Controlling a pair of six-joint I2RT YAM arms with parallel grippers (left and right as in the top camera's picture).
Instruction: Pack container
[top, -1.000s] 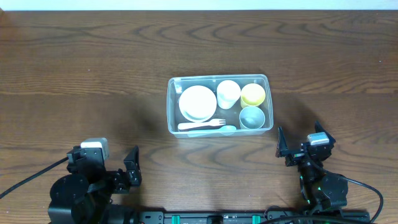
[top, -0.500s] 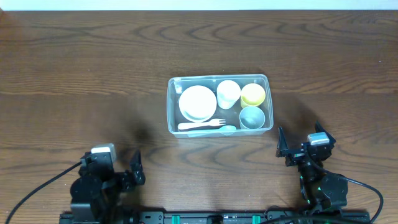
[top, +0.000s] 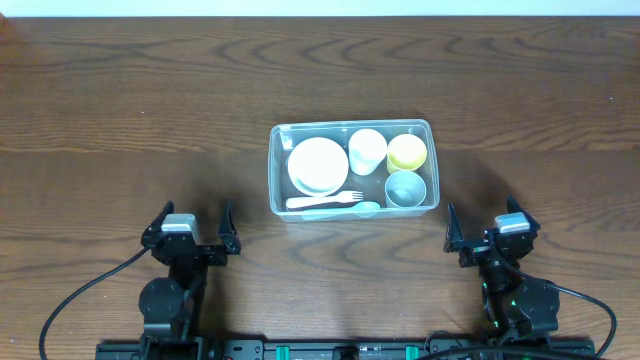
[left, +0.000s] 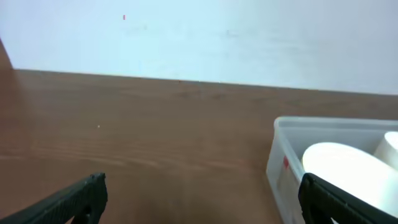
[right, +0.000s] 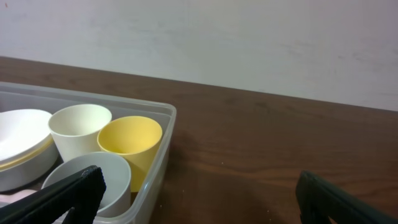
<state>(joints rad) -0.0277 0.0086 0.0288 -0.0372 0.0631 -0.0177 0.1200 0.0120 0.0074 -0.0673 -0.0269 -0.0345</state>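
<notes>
I am logging a clear rectangular plastic container (top: 330, 126) on the brown wooden table (top: 120, 120), holding white plates (top: 318, 165), white cup (top: 367, 150), yellow cup (top: 407, 152), grey bowl (top: 404, 187), pale fork (top: 325, 201). Left gripper (top: 193, 220) and right gripper (top: 480, 225) are hovering nearside of the container, jaws spread wide, gripping nothing. Left wrist view alone is showing its red mark (left: 285, 163).

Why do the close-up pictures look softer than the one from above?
Overhead view: sharp and evenly lit, only faint soft shadows on the table near the container. Left wrist view: hazy throughout, the container's rim smeared, the left gripper just dark blurs at the bottom corners. Right wrist view: crisper, the yellow cup well defined, the right gripper blurred too.
</notes>
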